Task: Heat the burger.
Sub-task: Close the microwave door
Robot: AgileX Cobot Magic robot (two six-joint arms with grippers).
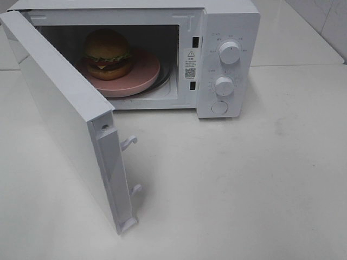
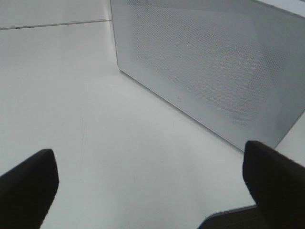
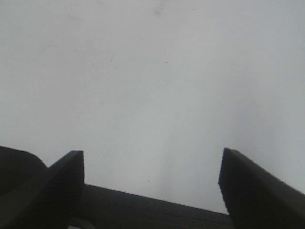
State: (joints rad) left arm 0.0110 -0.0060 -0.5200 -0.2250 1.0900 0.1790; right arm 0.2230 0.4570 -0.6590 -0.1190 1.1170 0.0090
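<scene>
Burger (image 1: pixel 107 53) is in the upper left of the overhead shot, sitting on the pink plate (image 1: pixel 142 81) inside the microwave (image 1: pixel 230 21), so I'd call the loading part done. What's left, as far as I can judge: the door (image 1: pixel 54 108) hangs wide open across the left side of the frame and needs swinging shut. After that, the two knobs, upper (image 1: pixel 230 53) and lower (image 1: pixel 223 85) on the panel to the right, need setting. My left claw (image 2: pixel 150 180) is spread wide and empty, hovering over the white table (image 1: pixel 244 179). It's looking at the door's meshed outer face (image 2: pixel 209 71) in the upper right of its own view, so the door sits between it and the burger. My right claw (image 3: pixel 157 176) is wide too, holding nothing, with only bare tabletop in view. No burger there, so I can't place it from that side. Neither claw shows up in the overhead shot.
</scene>
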